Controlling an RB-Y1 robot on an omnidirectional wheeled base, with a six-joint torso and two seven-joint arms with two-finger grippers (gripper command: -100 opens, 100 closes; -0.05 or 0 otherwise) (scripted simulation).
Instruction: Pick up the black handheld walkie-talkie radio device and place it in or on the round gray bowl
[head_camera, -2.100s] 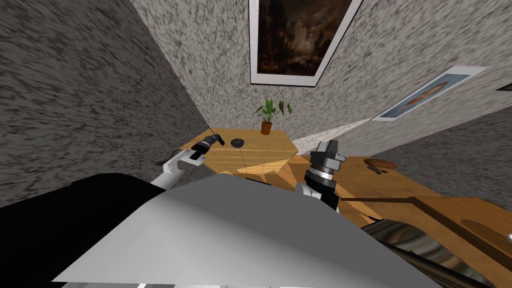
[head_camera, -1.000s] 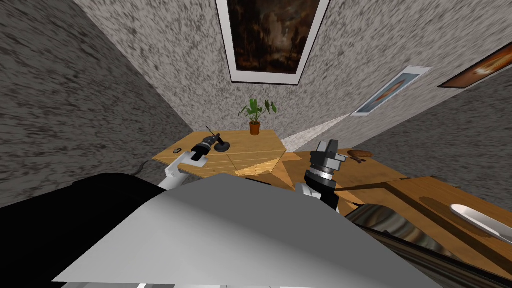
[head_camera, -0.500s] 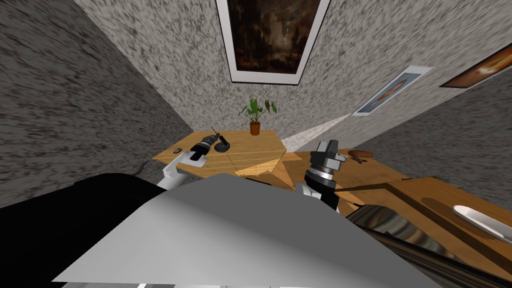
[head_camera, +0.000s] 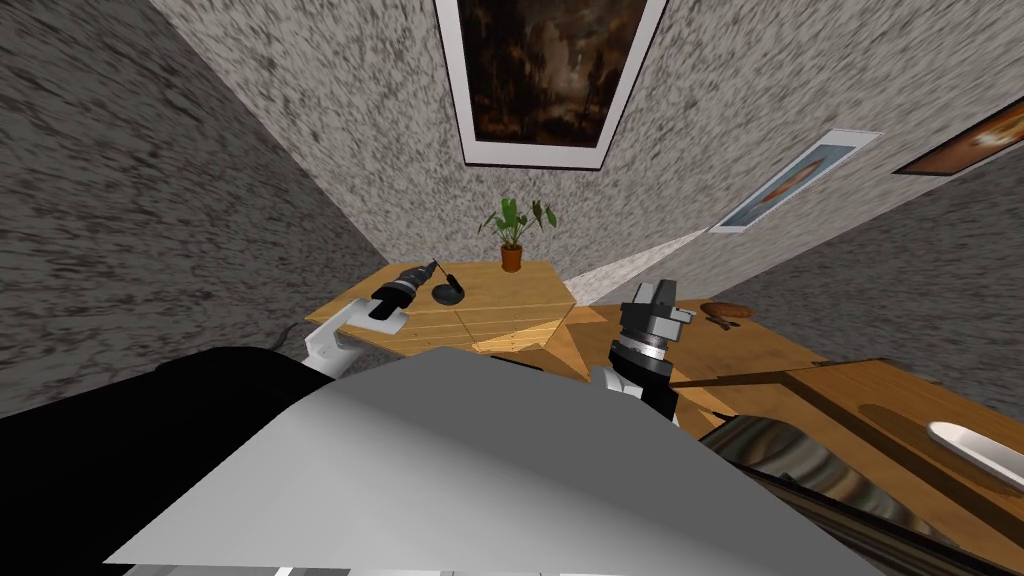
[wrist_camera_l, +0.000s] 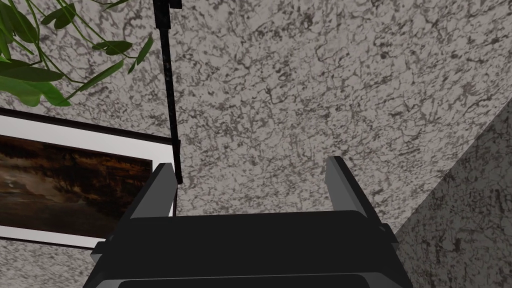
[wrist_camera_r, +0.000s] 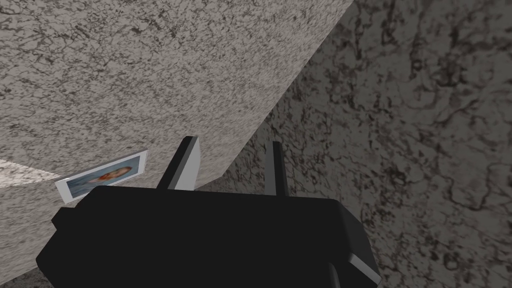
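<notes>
Black radio (wrist_camera_l: 170, 95): standing, seemingly in bowl (head_camera: 447, 294).
Left gripper (wrist_camera_l: 250, 165): fingers spread, empty; back straight off, clear of radio.
Right gripper (wrist_camera_r: 232, 142): parted, idle.

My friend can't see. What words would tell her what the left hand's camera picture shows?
The left gripper stands open with nothing between its fingers, facing a speckled grey wall. A thin black antenna runs past one finger's tip; beyond that finger are green plant leaves and a framed dark painting.
</notes>
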